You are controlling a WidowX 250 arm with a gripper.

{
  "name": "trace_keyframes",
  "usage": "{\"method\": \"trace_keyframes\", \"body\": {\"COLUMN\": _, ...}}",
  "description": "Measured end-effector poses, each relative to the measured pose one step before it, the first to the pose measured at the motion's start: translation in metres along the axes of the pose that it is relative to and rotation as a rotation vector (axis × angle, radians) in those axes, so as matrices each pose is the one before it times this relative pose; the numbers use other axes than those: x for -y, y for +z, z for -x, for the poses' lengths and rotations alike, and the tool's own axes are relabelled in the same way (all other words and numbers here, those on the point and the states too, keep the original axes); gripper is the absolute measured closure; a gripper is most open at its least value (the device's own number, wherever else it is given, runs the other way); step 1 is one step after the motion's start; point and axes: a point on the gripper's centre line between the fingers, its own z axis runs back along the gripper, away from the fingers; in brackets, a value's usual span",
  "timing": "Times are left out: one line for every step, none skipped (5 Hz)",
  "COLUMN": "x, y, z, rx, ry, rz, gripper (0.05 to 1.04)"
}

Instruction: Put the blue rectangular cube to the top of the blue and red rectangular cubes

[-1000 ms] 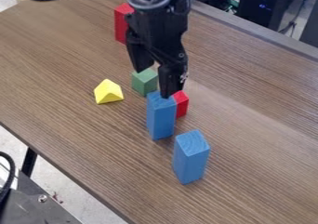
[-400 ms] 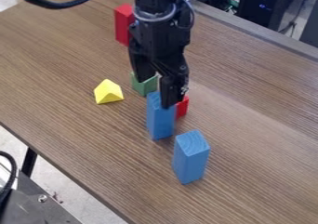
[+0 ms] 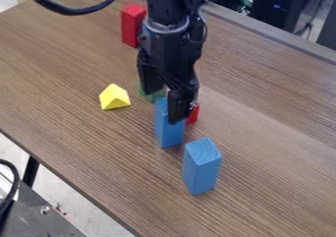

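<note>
Cam view: end effector [image 3: 162,107] released, jaws apart, at rear blue block [image 3: 170,133]; contact unclear. Front blue block [image 3: 201,169] upright on desk [image 3: 275,182], apart from end effector, narrow gap btwn blocks; desk edge beyond, lower L.

Wood-grain table [image 3: 78,147] is carrying seven visible blocks. Front blue block [image 3: 201,168] is standing upright, apart from second blue block [image 3: 169,133], also standing. Partly hidden red block [image 3: 193,114] is sitting just behind the latter, green block [image 3: 156,97] near. Yellow block [image 3: 114,98] is lying off left; rear red block [image 3: 130,27] is standing well apart, a mostly hidden blue block beside it.
</note>
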Motion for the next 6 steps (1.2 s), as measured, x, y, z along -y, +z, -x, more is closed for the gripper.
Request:
{"method": "trace_keyframes", "body": {"x": -0.00114, "y": -0.00392, "z": 0.00375, "rx": -0.0278, "ry": 0.0088, "rz": 0.0042, "gripper": 0.245}}
{"method": "trace_keyframes", "body": {"x": -0.00282, "y": 0.00035, "z": 0.00151, "rx": -0.0049, "ry": 0.0128, "rz": -0.0005, "gripper": 0.526}}
{"method": "trace_keyframes", "body": {"x": -0.00145, "y": 0.00277, "z": -0.00012, "rx": 0.0087, "ry": 0.0183, "rz": 0.033, "gripper": 0.549}}
{"method": "trace_keyframes", "body": {"x": -0.00917, "y": 0.03506, "z": -0.01414, "rx": 0.0929, "ry": 0.0581, "rz": 0.0505, "gripper": 0.549}}
{"method": "trace_keyframes", "body": {"x": -0.00808, "y": 0.03901, "z": -0.02147, "rx": 0.0582, "ry": 0.0667, "rz": 0.0416, "gripper": 0.549}}
{"method": "trace_keyframes", "body": {"x": -0.0139, "y": 0.04935, "z": -0.02555, "rx": 0.0883, "ry": 0.0735, "rz": 0.0246, "gripper": 0.549}}
